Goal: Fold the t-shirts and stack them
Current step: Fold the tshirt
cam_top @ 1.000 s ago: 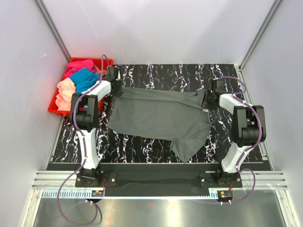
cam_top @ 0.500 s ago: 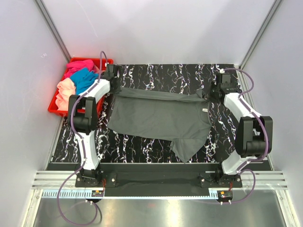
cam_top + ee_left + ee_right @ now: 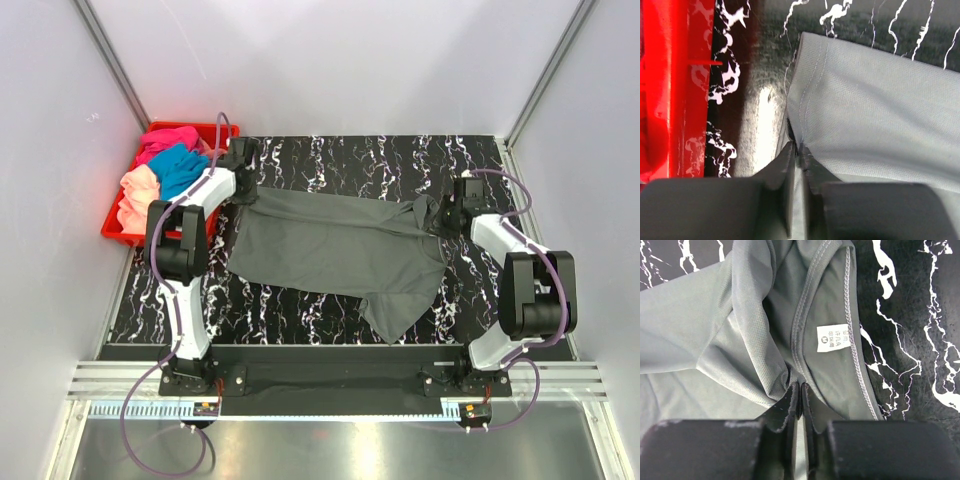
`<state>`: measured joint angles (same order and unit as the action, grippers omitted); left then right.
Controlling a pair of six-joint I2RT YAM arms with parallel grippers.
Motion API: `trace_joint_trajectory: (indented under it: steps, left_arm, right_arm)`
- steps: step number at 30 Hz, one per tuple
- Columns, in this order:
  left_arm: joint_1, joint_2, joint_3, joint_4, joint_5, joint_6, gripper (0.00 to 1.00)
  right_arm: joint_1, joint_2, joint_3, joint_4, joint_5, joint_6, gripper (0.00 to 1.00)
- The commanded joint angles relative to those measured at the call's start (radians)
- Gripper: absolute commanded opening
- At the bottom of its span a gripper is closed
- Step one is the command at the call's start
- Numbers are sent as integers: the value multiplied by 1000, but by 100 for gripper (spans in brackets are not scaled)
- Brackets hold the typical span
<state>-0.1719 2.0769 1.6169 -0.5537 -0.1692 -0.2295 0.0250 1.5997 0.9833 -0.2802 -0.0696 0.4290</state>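
Note:
A dark grey t-shirt (image 3: 330, 245) lies spread on the black marbled table, one sleeve trailing toward the near edge. My left gripper (image 3: 248, 190) is starting to open at its left hem corner (image 3: 807, 100); in the left wrist view the jaws (image 3: 796, 149) are still at the stitched edge. At the other end my right gripper (image 3: 440, 215) is shut on bunched cloth at the neck; its jaws (image 3: 800, 385) meet just below the collar seam, next to the white neck tag (image 3: 832, 337). Magenta-pink (image 3: 165, 140), teal-blue (image 3: 180, 168) and peach (image 3: 138, 195) t-shirts are heaped in the crate.
The red plastic crate (image 3: 112, 228) stands at the table's far left corner, close to the left gripper; its wall (image 3: 675, 85) fills the left of the left wrist view. White walls enclose the table on three sides. Bare marbled table (image 3: 360, 160) shows behind the shirt.
Both grippers lifted slightly and shifted only a little. The right end is now bunched and the tag is hidden in the top view.

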Motion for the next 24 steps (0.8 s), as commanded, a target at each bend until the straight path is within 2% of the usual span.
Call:
trace_joint_trajectory:
  steps: [1, 2, 3, 4, 5, 8, 12, 16, 19, 24]
  left_arm:
    - [0, 2, 31, -43, -13, -2, 22]
    - [-1, 6, 35, -73, -16, -4, 25]
    - [0, 6, 43, -84, -18, -10, 37]
    - [0, 5, 46, -94, -26, -13, 44]
    - [-1, -9, 46, -101, -38, -16, 48]
    - [-3, -34, 61, -101, -46, -19, 58]
    - [-12, -84, 101, -92, -3, -21, 61]
    - [-52, -103, 141, -60, 62, -11, 63]
    - [-63, -84, 158, -29, 152, -28, 64]
    - [-63, -28, 141, 41, 194, -71, 64]
  right_arm:
    - [-2, -10, -2, 46, 22, 24, 18]
    - [-3, -14, 3, 27, 37, 30, 26]
    - [-2, -20, 8, 6, 48, 34, 30]
    - [-3, -26, 27, -49, 60, 40, 34]
    - [-2, -43, 38, -75, 66, 54, 40]
    - [-3, -101, 67, -149, 109, 71, 46]
    - [-3, -113, 109, -123, 99, 36, 55]
    - [-4, 15, 187, -68, 42, -35, 59]
    - [-4, 112, 264, -45, 65, -55, 59]
    - [-2, 245, 414, -91, 145, -79, 55]
